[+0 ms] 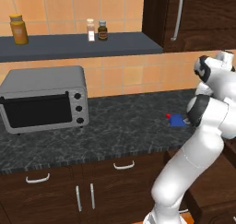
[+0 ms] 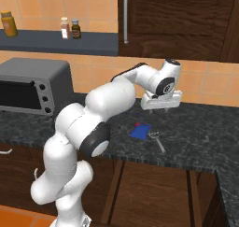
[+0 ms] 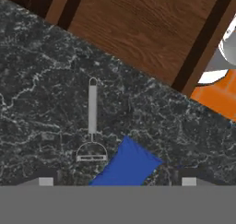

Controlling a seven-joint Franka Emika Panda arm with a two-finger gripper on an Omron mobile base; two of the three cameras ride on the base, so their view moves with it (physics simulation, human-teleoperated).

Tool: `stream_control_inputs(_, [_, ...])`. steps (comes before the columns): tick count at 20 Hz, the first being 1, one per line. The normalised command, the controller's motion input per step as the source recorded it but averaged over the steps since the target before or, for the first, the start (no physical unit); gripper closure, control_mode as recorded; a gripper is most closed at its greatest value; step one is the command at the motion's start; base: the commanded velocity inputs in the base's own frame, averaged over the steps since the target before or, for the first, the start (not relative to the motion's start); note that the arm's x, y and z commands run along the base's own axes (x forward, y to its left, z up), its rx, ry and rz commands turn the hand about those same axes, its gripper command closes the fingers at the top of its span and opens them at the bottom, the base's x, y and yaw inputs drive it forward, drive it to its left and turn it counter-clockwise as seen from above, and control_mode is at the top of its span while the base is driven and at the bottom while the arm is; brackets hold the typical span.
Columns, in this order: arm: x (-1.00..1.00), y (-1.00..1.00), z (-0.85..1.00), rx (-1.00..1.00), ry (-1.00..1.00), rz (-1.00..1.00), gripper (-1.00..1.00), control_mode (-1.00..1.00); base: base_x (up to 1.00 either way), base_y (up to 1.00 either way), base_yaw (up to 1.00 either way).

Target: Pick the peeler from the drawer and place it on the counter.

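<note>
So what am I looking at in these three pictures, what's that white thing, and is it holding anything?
The white thing is a robot arm in a computer-drawn kitchen. Two pictures come from cameras behind it, left and right; the third looks down from its hand. On the black counter lie a thin silver peeler and a flat blue piece, side by side; whether they touch, I cannot tell. The drawer below stands open. The hand hangs above the peeler, open, holding nothing. A toaster oven sits further left, with bottles on a wall shelf.
</note>
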Motion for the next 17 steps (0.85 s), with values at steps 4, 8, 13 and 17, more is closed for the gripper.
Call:
stream_control_inputs(4, [-1.0,1.0,1.0,-0.07,-0.29,0.01,-1.0,-1.0,0.0,0.0,0.0])
stream_control_inputs(8, [-1.0,1.0,0.74,-0.12,-0.38,0.02,-1.0,-1.0,0.0,0.0,0.0])
stream_control_inputs(13, [-1.0,1.0,-0.45,-0.44,-0.48,0.09,-1.0,-1.0,0.0,0.0,0.0])
stream_control_inputs(17, [-1.0,0.78,-1.0,-0.49,-0.36,0.03,-1.0,-1.0,0.0,0.0,0.0])
